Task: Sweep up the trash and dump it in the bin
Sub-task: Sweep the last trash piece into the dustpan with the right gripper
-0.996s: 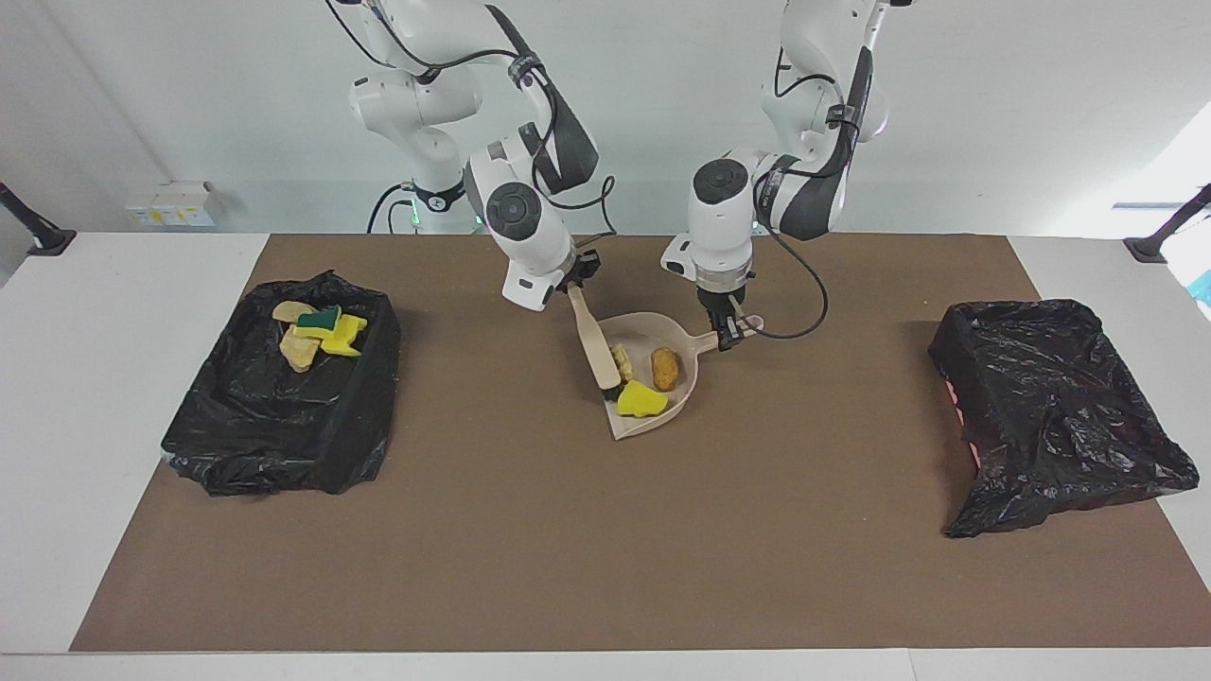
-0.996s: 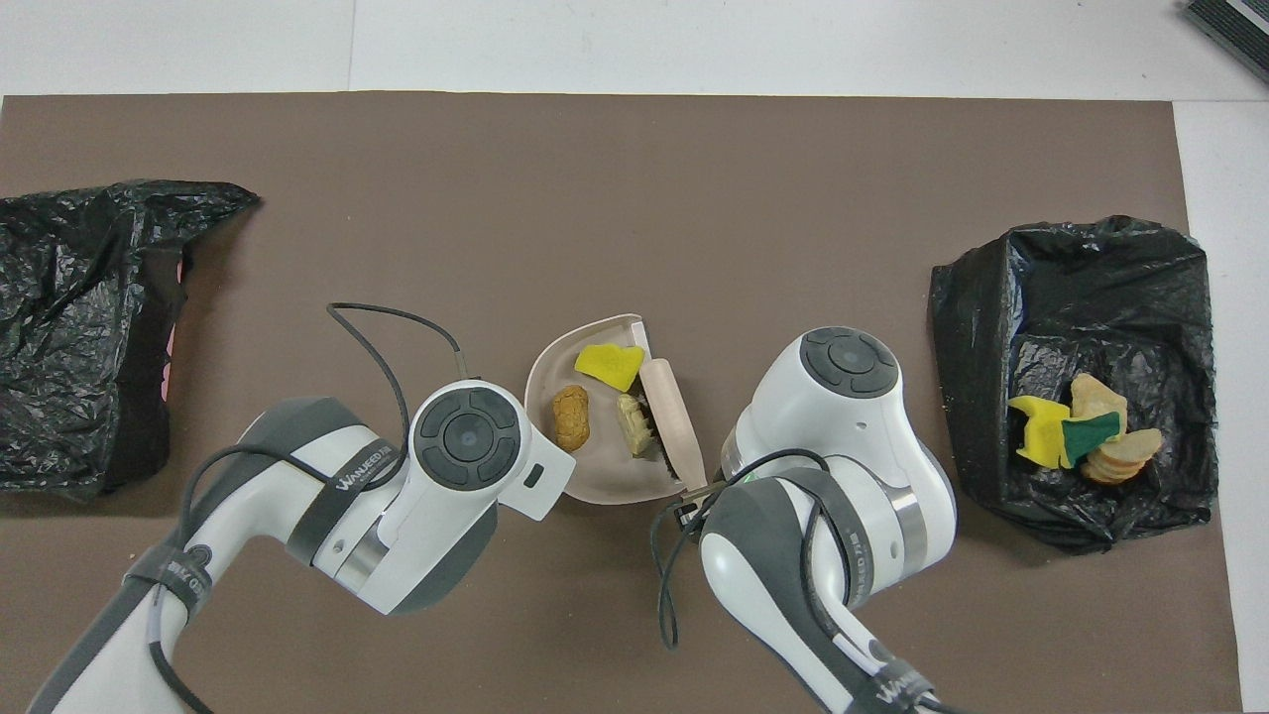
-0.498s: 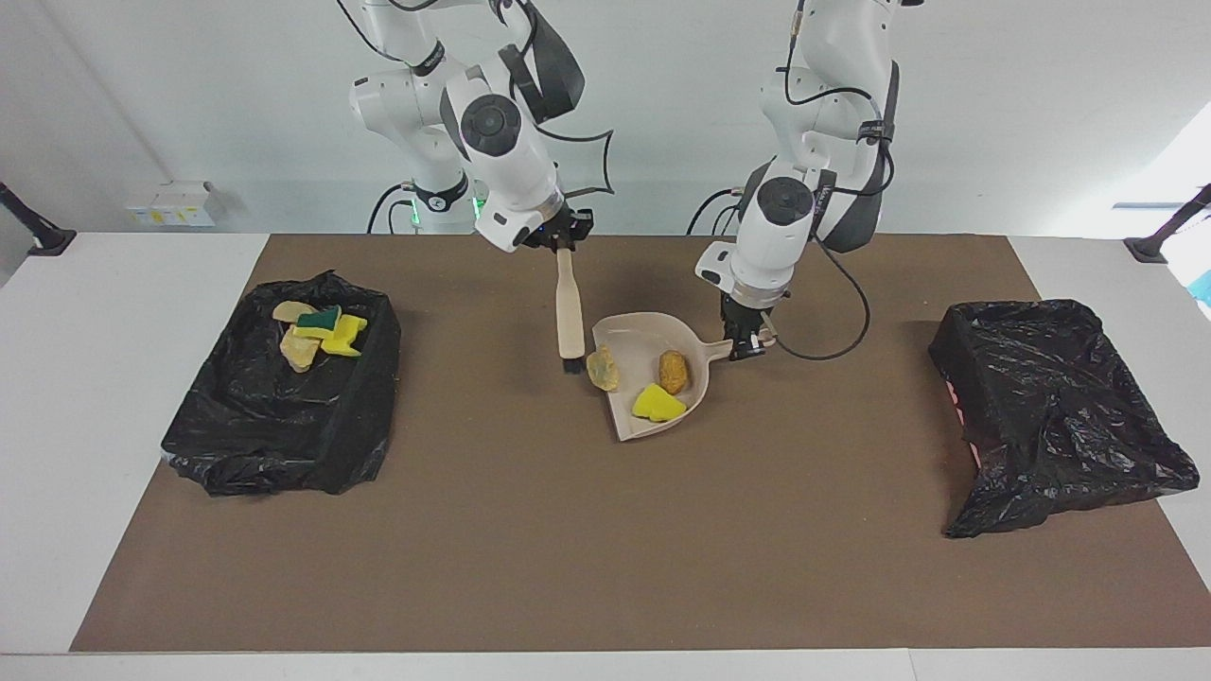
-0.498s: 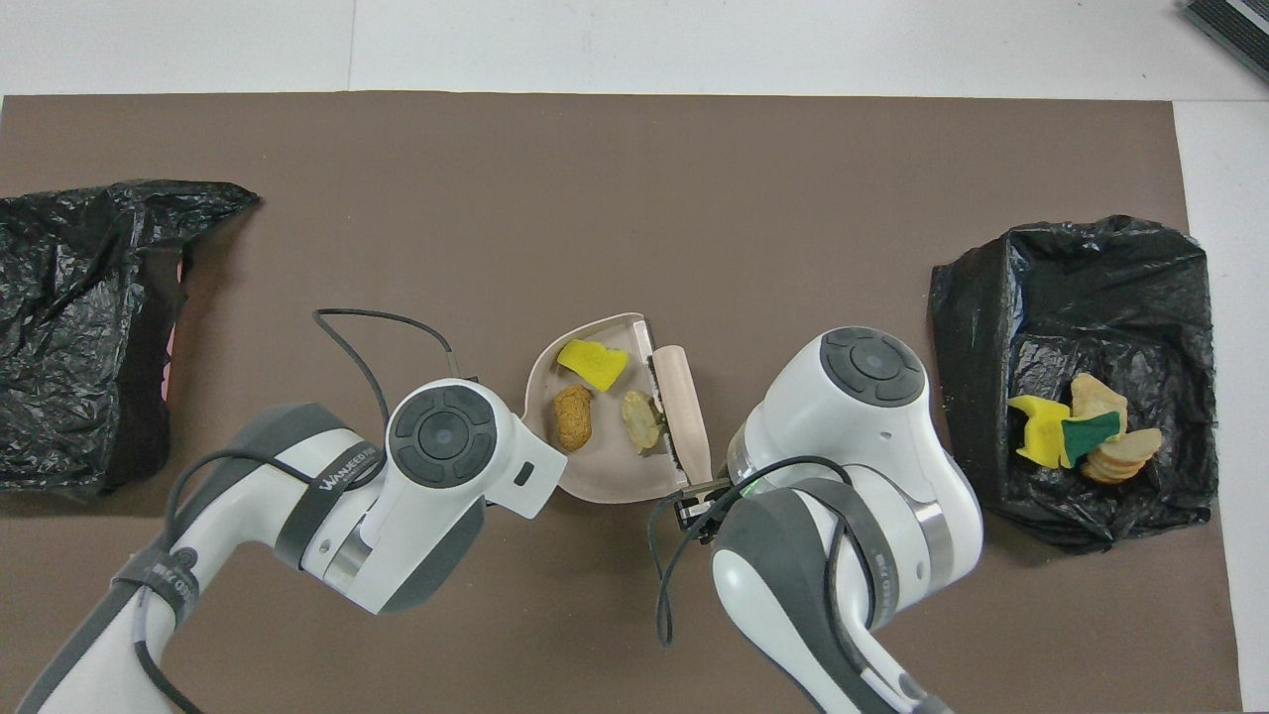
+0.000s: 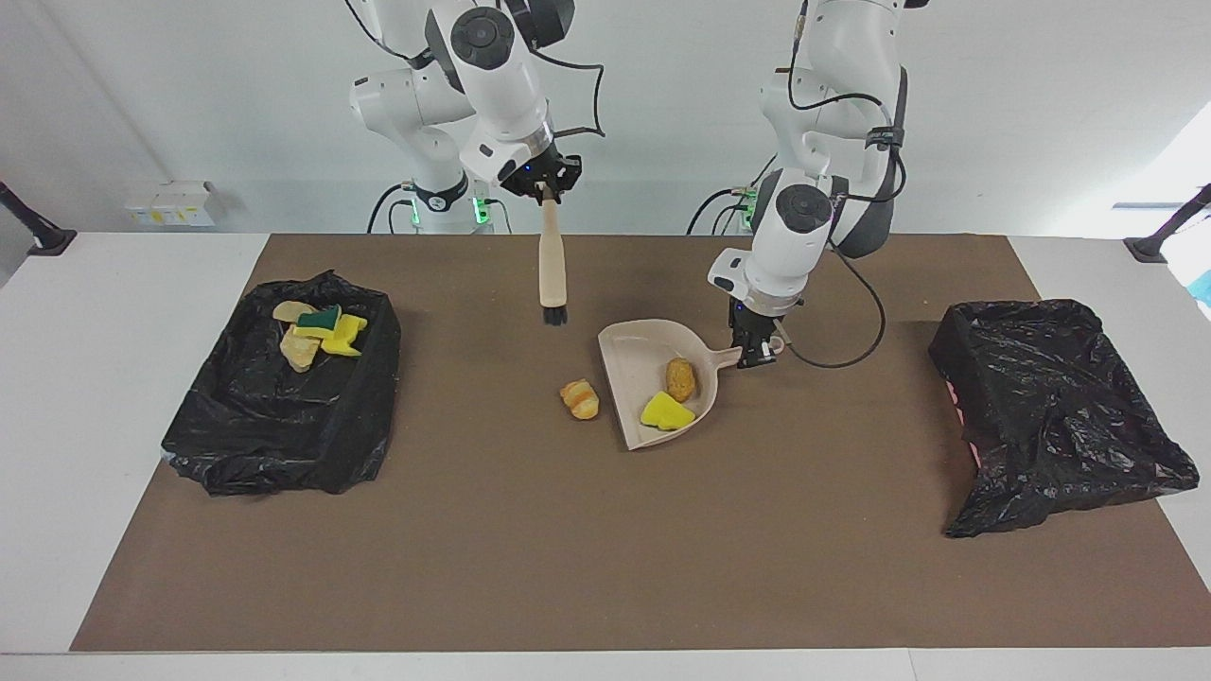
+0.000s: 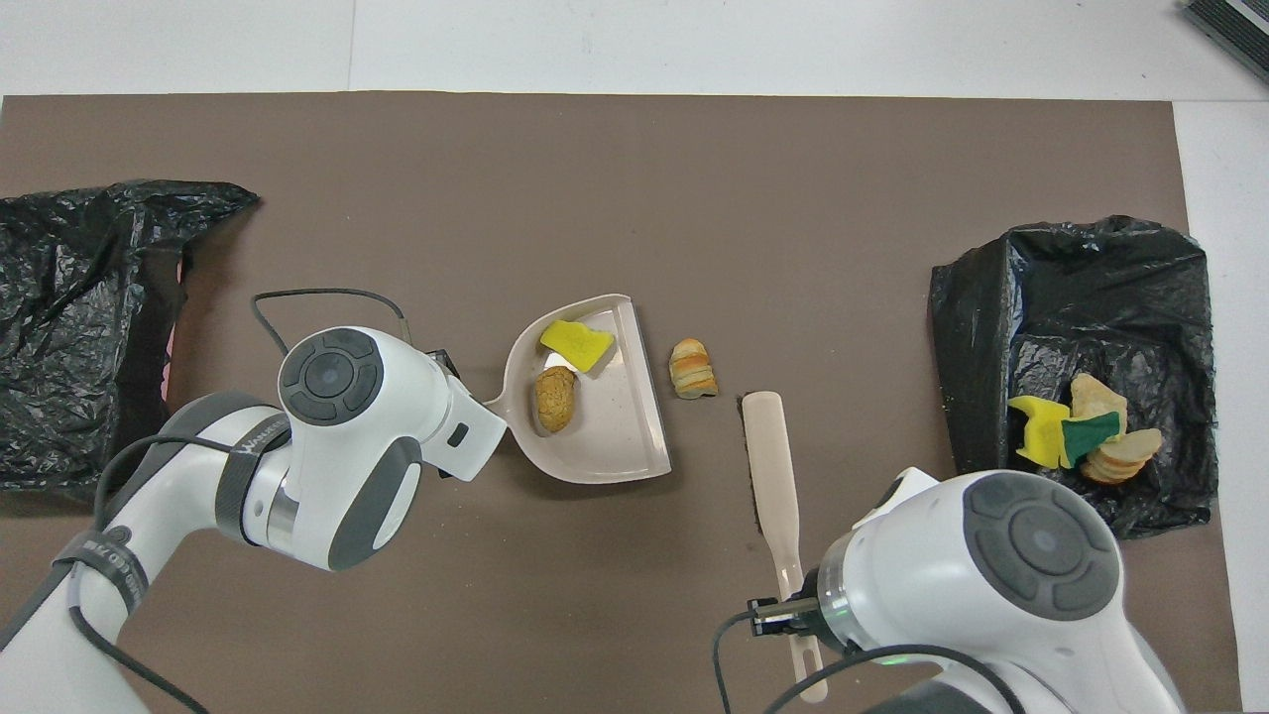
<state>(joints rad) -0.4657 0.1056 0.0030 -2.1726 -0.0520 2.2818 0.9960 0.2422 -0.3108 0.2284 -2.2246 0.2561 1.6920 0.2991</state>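
You face a plain white wall (image 5: 993, 113) rising from the white table (image 5: 123, 397) (a brown mat (image 5: 605, 549) covers its middle).

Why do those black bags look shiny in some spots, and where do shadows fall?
Facing view: the crinkled black bag catches soft highlights, and the dustpan casts a faint shadow on the mat. Overhead view: the bin liner glints along its folds; nothing looks blurred.

Robot lab: two white arms (image 5: 492, 66) mounted at a brown-matted table (image 5: 605, 567), bare white wall (image 5: 189, 95).
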